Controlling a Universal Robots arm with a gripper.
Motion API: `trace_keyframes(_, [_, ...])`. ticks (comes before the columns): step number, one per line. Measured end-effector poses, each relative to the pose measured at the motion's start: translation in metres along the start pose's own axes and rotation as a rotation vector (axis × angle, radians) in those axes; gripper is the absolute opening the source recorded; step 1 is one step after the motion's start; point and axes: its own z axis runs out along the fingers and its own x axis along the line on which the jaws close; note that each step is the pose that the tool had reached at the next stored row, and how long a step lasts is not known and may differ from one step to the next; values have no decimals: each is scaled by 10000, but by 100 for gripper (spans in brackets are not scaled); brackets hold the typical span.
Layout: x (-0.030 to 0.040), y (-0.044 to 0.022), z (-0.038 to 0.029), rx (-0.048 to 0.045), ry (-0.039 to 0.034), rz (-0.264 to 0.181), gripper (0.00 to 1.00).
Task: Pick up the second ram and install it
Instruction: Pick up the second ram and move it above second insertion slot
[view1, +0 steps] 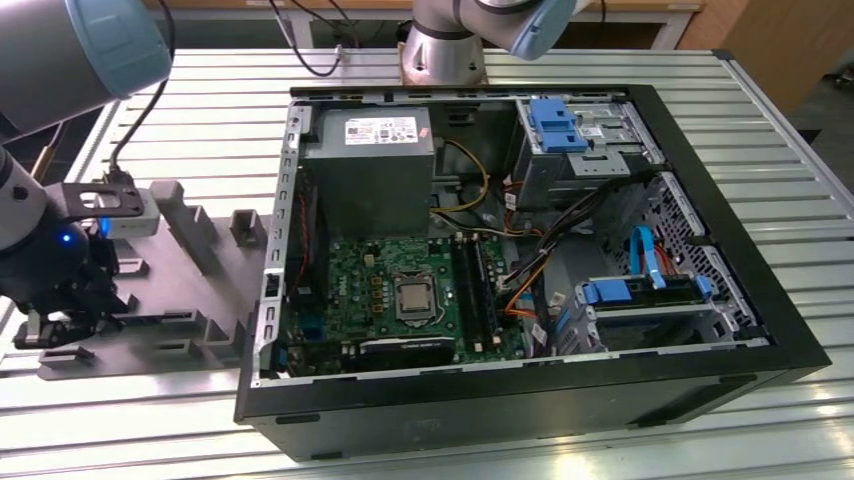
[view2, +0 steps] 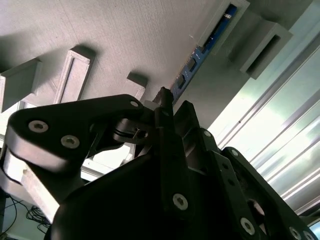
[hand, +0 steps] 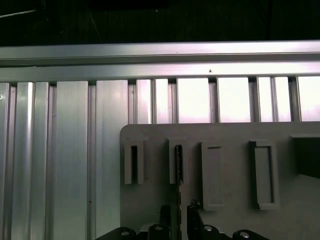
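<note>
Table: a slatted aluminium table (view1: 787, 150) carries everything in the scene.
Computer case: an open black tower case (view1: 534, 400) lies on its side on the table. Its green motherboard (view1: 354, 280) faces up.
Arm: the arm (view1: 67, 50) reaches down at the exterior view's left. Its wrist hangs over the tray, well apart from the case opening.
Tray: a light grey moulded tray (view1: 200, 330) lies on the table just beside the case, on the exterior view's left. Raised slotted blocks (hand: 265, 172) stand in a row on it.
Gripper: the gripper (view1: 56, 322) points down at the tray's end farthest from the case. In both wrist views it sits low over the tray surface (hand: 178, 212) (view2: 167, 100).
Second ram: the second ram (hand: 178, 170) stands on its thin edge in the tray, not in the case. Its long axis runs parallel to the slotted blocks. One end sits in a narrow block near the tray's edge and the other end passes under the gripper. In the second wrist view its chip-bearing face (view2: 200, 57) runs straight away from the fingertips.
Fingers: the two fingertips (hand: 165, 212) stand apart, one on each side of the stick. A gap shows on either side, so the jaws straddle it without clamping.
</note>
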Motion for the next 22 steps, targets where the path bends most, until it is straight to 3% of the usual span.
trace_keyframes(9, [0, 0, -12, 0, 0, 0, 27])
trace_keyframes(13, [0, 0, -16, 0, 0, 0, 19])
trace_keyframes(17, [1, -1, 22, -1, 1, 0, 19])
trace_keyframes(22, [1, -1, 23, -1, 1, 0, 19])
